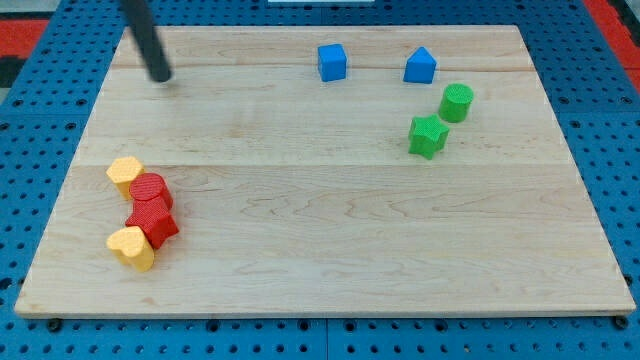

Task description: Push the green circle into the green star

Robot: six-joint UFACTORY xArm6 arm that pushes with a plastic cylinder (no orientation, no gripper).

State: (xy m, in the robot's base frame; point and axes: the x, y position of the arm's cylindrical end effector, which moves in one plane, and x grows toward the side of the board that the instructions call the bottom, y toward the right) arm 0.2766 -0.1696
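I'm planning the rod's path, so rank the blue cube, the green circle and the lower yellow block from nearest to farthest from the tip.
From my tip, at the view's top left:
1. Blue cube-shaped block, top centre.
2. Lower yellow block, bottom left, below the red blocks.
3. Green circle block, upper right, beside the green star block.

The rod (146, 40) runs off the view's top, its upper length cut away; the lower red block (153, 224) is partly hidden behind the lower yellow block (132, 247), so its shape stays unclear.
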